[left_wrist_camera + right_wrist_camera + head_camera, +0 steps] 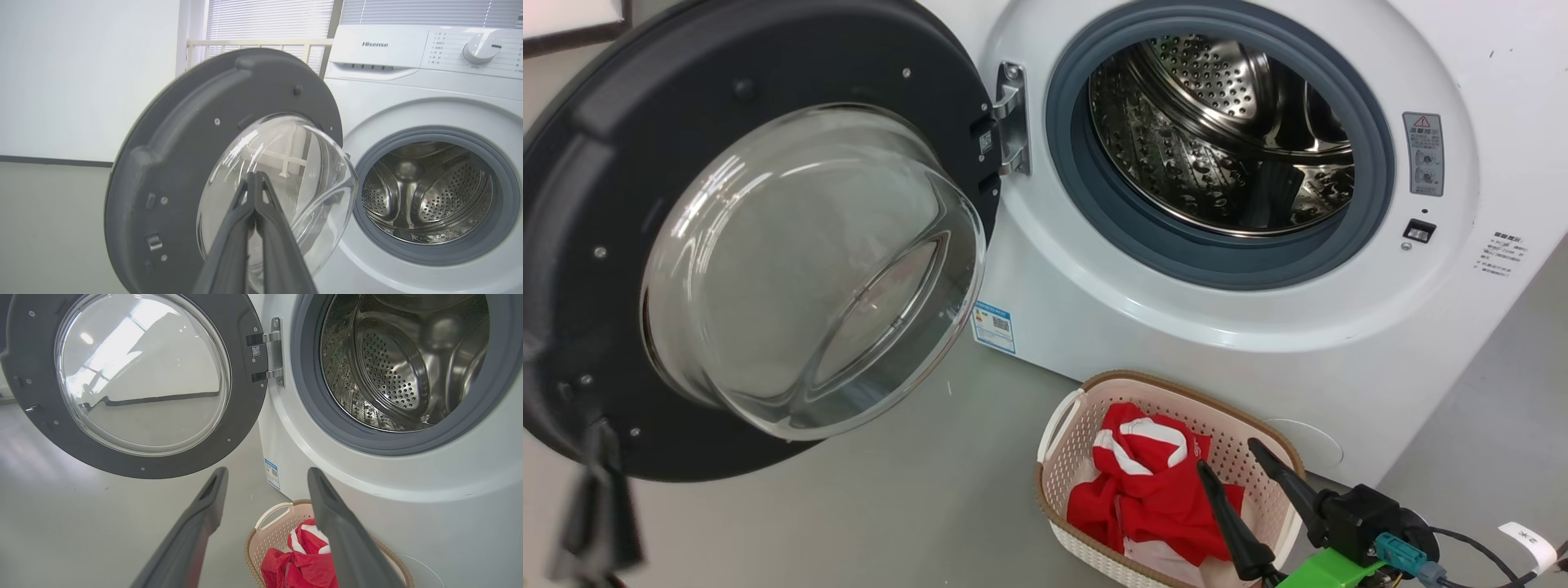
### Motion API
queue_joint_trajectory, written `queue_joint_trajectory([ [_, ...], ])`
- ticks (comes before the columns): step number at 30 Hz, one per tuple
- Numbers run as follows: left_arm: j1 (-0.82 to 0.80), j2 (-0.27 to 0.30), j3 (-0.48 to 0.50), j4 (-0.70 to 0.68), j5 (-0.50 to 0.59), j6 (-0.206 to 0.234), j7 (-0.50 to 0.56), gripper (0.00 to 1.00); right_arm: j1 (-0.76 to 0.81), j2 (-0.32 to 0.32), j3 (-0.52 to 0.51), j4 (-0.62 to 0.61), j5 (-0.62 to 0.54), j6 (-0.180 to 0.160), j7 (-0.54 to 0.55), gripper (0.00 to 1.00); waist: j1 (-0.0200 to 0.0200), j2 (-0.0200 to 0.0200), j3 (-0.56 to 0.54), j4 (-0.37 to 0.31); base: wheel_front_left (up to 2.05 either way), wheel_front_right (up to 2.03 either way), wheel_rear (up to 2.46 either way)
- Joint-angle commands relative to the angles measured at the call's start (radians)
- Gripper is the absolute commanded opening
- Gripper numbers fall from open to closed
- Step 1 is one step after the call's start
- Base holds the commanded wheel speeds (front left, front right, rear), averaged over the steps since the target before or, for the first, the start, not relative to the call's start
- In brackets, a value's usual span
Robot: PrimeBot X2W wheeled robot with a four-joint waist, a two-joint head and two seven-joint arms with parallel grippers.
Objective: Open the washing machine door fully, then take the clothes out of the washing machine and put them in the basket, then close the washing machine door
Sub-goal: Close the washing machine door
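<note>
The washing machine door stands swung open to the left, its glass bowl bulging toward me. In the white washing machine, the steel drum shows no cloth inside. The basket sits on the floor in front of the machine with the red and white clothes in it. My right gripper is open just over the basket's right half, holding nothing. My left gripper is shut with its fingertips pressed together and nothing between them. It points at the door's glass and looks blurred at the door's lower edge.
Grey floor spreads between the open door and the basket. A white wall and a cream rail stand behind the door. A small blue sticker marks the machine's lower front corner. The door hinge sits left of the opening.
</note>
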Motion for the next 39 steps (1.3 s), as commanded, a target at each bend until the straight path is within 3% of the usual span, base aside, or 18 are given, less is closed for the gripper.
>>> queue_joint_trajectory([
  [1,-0.100,0.042,0.080,-0.064,0.005,-0.021,-0.005,0.00,-0.013,-0.001,0.011,-0.027,-0.002,0.006,-0.006,1.00,0.0000,-0.0001,0.004,0.002,0.00,0.00,0.00],
  [6,-0.234,0.131,0.163,-0.102,-0.010,-0.047,-0.005,0.00,-0.010,0.003,0.000,-0.029,-0.008,0.006,-0.006,1.00,0.0000,-0.0001,0.016,0.002,0.00,0.00,0.00],
  [8,-0.345,0.216,0.198,-0.085,-0.040,-0.055,-0.005,0.00,-0.009,0.005,-0.009,-0.032,-0.013,0.006,-0.006,1.00,0.0000,-0.0001,0.026,0.001,0.00,0.00,0.00],
  [11,-0.447,0.332,0.171,-0.038,-0.075,-0.057,-0.005,0.00,-0.007,0.008,-0.017,-0.035,-0.020,0.006,-0.006,1.00,0.0000,-0.0001,0.035,0.000,0.00,0.00,0.00],
  [17,-0.634,0.483,0.125,0.158,-0.220,-0.057,-0.005,0.00,-0.006,0.015,-0.030,-0.042,-0.032,0.006,-0.006,1.00,0.0000,-0.0001,0.054,-0.001,0.00,0.00,0.00],
  [21,-0.729,0.555,0.080,0.381,-0.379,-0.057,-0.002,0.00,-0.007,0.018,-0.030,-0.044,-0.039,0.006,-0.006,1.00,0.0000,-0.0001,0.071,-0.008,0.00,0.00,0.00],
  [25,-0.846,0.612,0.045,0.609,-0.583,-0.057,0.109,0.00,-0.021,0.018,-0.021,-0.038,-0.045,0.006,-0.006,1.00,0.0000,-0.0001,0.093,-0.015,0.00,0.00,0.00],
  [30,-0.954,0.651,0.007,0.826,-0.775,-0.057,0.357,0.00,-0.045,0.008,-0.011,-0.032,-0.048,0.006,-0.006,1.00,0.0000,-0.0001,0.118,-0.026,0.00,0.00,0.00],
  [34,-0.990,0.685,-0.049,0.911,-0.831,-0.057,0.534,0.00,-0.056,0.002,-0.005,-0.029,-0.048,0.006,-0.006,1.00,0.0000,-0.0001,0.130,-0.036,0.00,0.00,0.00],
  [39,-0.996,0.721,-0.078,0.974,-0.889,-0.057,0.679,0.00,-0.064,0.001,0.002,-0.027,-0.049,0.006,-0.006,1.00,0.0000,-0.0001,0.138,-0.051,0.00,0.00,0.00],
])
